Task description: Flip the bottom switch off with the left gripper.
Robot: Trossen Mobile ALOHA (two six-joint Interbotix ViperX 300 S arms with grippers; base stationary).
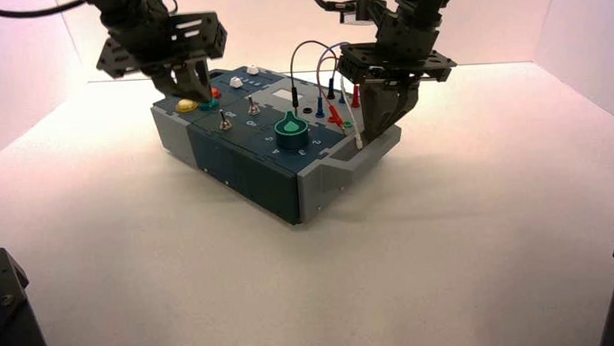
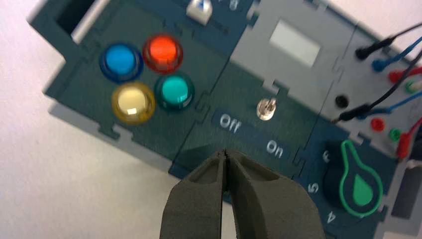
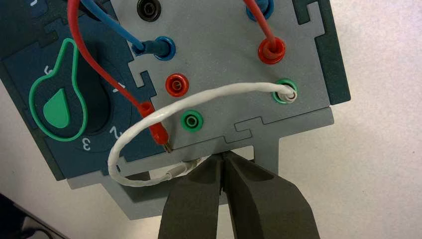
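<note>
2 tools clenched | left tool (image 2: 226, 154) at box (image 1: 232, 157) edge | right tool (image 3: 222, 158) at wire-panel edge

Switch (image 2: 266, 108) panel says "Off" and "On" beside it; green knob (image 3: 58, 99) dial shows 2, 3, 4, 5.
</note>
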